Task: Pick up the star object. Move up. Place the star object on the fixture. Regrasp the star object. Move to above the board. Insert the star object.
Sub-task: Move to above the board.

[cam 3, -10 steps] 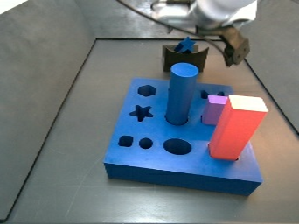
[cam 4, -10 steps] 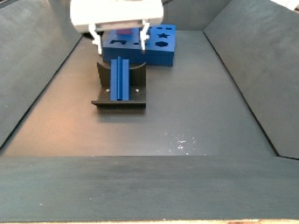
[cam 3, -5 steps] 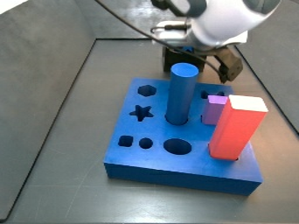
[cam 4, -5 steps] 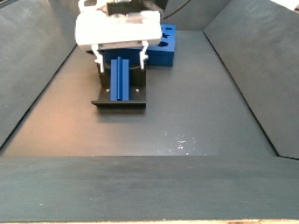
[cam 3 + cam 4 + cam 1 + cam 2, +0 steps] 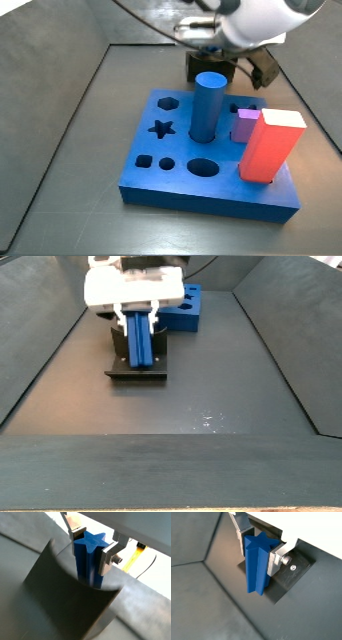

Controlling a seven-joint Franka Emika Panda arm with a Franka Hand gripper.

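You see the star object (image 5: 258, 564) lying along the fixture (image 5: 136, 364), its star end between the gripper (image 5: 93, 548) fingers (image 5: 107, 554), which sit closed against its sides. Beyond them stands the board (image 5: 201, 160) with its round blue cylinder (image 5: 207, 105).

I see the star object (image 5: 140, 336), a slim dark-blue peg with a star-shaped end face (image 5: 90, 540), lying lengthwise on the fixture (image 5: 136, 368). In both wrist views the tool (image 5: 258, 548) straddles its star end, silver fingers (image 5: 107, 554) at either side. The fixture is a dark bracket on the grey surface. I see the board (image 5: 201, 165), a thick blue slab with star, hexagon and round holes, just behind the fixture (image 5: 187, 308).
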